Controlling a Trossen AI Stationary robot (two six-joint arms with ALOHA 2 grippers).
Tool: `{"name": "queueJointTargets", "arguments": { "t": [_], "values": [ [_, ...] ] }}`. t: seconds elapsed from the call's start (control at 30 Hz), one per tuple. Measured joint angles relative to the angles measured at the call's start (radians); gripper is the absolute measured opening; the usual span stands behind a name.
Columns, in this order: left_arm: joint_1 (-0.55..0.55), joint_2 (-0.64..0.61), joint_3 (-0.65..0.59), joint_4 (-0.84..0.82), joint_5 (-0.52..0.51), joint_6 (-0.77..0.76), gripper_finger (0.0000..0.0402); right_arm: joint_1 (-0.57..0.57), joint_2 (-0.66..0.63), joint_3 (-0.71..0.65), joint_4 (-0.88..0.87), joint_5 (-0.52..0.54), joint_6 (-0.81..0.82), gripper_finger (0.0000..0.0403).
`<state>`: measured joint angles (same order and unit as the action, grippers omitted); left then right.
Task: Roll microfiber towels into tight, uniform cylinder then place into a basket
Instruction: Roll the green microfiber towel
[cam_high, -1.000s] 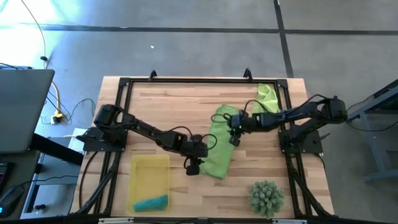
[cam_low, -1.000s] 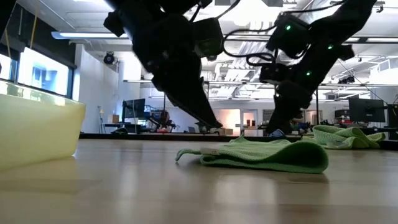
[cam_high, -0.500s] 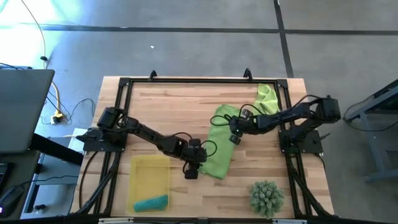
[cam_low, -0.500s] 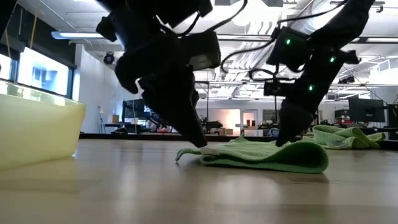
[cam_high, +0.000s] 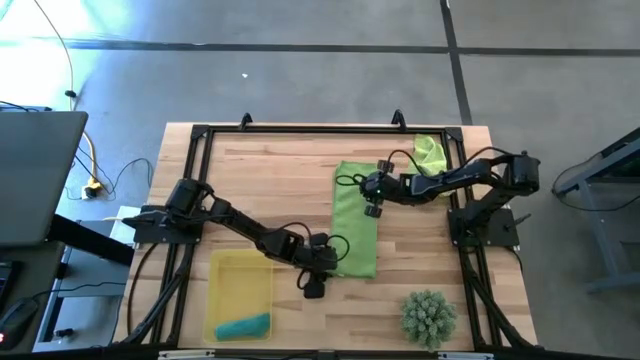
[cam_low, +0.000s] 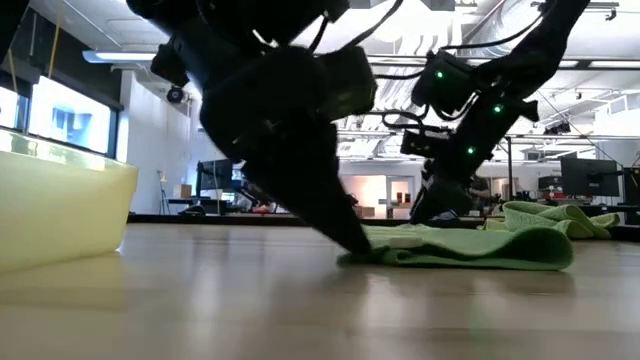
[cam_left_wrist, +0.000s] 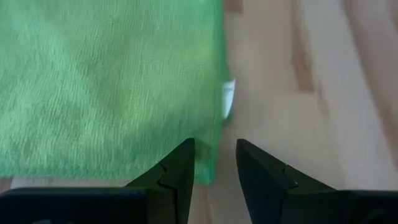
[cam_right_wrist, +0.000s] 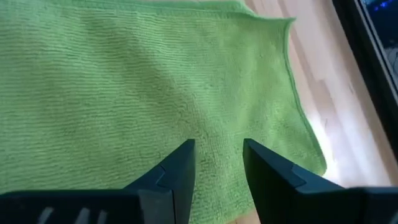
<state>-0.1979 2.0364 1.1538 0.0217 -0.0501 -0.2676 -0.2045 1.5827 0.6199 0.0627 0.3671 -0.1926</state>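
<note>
A lime green towel (cam_high: 356, 220) lies flat as a long strip in the middle of the table, and shows in the low view (cam_low: 470, 247). My left gripper (cam_high: 314, 283) is open at the towel's near left corner (cam_left_wrist: 208, 163). My right gripper (cam_high: 372, 207) is open over the towel's far part (cam_right_wrist: 217, 124). A second lime green towel (cam_high: 430, 155) lies crumpled at the far right. The yellow basket (cam_high: 240, 275) stands at the near left with the teal towel (cam_high: 243, 326) lying in it. My left gripper comes down slanting from the table's left onto the towel's near left corner (cam_left_wrist: 211, 149). One finger (cam_left_wrist: 180, 168) stands over the cloth, the other (cam_left_wrist: 258, 171) over bare wood. The towel lies flat on the table. My right gripper points down with both fingertips (cam_right_wrist: 183, 158) on the towel's far part (cam_right_wrist: 217, 134). The cloth lies flat between them and is not gathered up.
A spiky green ball-shaped plant (cam_high: 428, 315) stands at the near right. A black frame (cam_high: 300, 128) runs around the table's edges. Bare wood lies between the towel and the table's left side. The basket's wall (cam_low: 60, 210) fills the low view's left.
The green towel lay slanted and bunched; now it lies straight and flat, its near end drawn toward the table's right and its far end toward the far edge. My right gripper has gone toward the far edge, my left gripper toward the near edge and a little right.
</note>
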Motion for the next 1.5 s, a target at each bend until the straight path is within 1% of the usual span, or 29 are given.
{"name": "queueJointTargets", "arguments": {
  "t": [0.07, 0.17, 0.23, 0.3, 0.4, 0.5, 0.6, 0.67, 0.77, 0.83, 0.97, 1.07, 1.2, 1.4, 1.5],
  "values": [
    [0.000, -0.003, 0.000, 0.032, -0.010, 0.007, 0.0107, 0.005, -0.007, 0.024, -0.041, 0.000, -0.014, 0.0128],
    [-0.004, -0.009, 0.015, 0.037, -0.011, 0.033, 0.0107, 0.039, -0.024, 0.071, -0.170, -0.014, 0.065, 0.0128],
    [-0.009, -0.009, 0.034, 0.002, -0.012, 0.075, 0.0107, 0.075, -0.027, 0.101, -0.265, -0.071, 0.131, 0.0128],
    [-0.018, -0.009, 0.051, -0.040, -0.015, 0.149, 0.0107, 0.120, -0.037, 0.108, -0.332, -0.129, 0.188, 0.0128],
    [-0.034, -0.010, 0.067, -0.123, -0.047, 0.268, 0.0107, 0.203, -0.038, 0.105, -0.351, -0.176, 0.249, 0.0128],
    [-0.051, -0.010, 0.075, -0.181, -0.123, 0.375, 0.0107, 0.285, -0.040, 0.101, -0.357, -0.182, 0.322, 0.0128],
    [-0.063, -0.010, 0.072, -0.192, -0.193, 0.470, 0.0107, 0.354, -0.040, 0.101, -0.337, -0.158, 0.382, 0.0128],
    [-0.068, -0.003, 0.072, -0.182, -0.228, 0.493, 0.0107, 0.391, -0.040, 0.101, -0.322, -0.126, 0.415, 0.0128],
    [-0.063, 0.011, 0.072, -0.167, -0.210, 0.487, 0.0107, 0.435, -0.040, 0.101, -0.294, -0.082, 0.460, 0.0128],
    [-0.058, 0.026, 0.073, -0.143, -0.185, 0.465, 0.0107, 0.456, -0.040, 0.101, -0.285, -0.080, 0.485, 0.0128],
    [-0.060, 0.041, 0.075, -0.141, -0.221, 0.434, 0.0107, 0.493, -0.040, 0.101, -0.276, -0.084, 0.528, 0.0128],
    [-0.058, 0.042, 0.075, -0.144, -0.224, 0.368, 0.0104, 0.526, -0.040, 0.101, -0.275, -0.113, 0.536, 0.0128],
    [-0.056, 0.042, 0.074, -0.144, -0.221, 0.329, 0.0077, 0.571, -0.040, 0.101, -0.266, -0.138, 0.534, 0.0128],
    [-0.056, 0.044, 0.073, -0.131, -0.212, 0.291, 0.0010, 0.613, -0.040, 0.101, -0.242, -0.132, 0.528, 0.0128],
    [-0.054, 0.049, 0.090, -0.135, -0.217, 0.271, 0.0006, 0.626, -0.040, 0.101, -0.227, -0.132, 0.527, 0.0128]
  ]
}}
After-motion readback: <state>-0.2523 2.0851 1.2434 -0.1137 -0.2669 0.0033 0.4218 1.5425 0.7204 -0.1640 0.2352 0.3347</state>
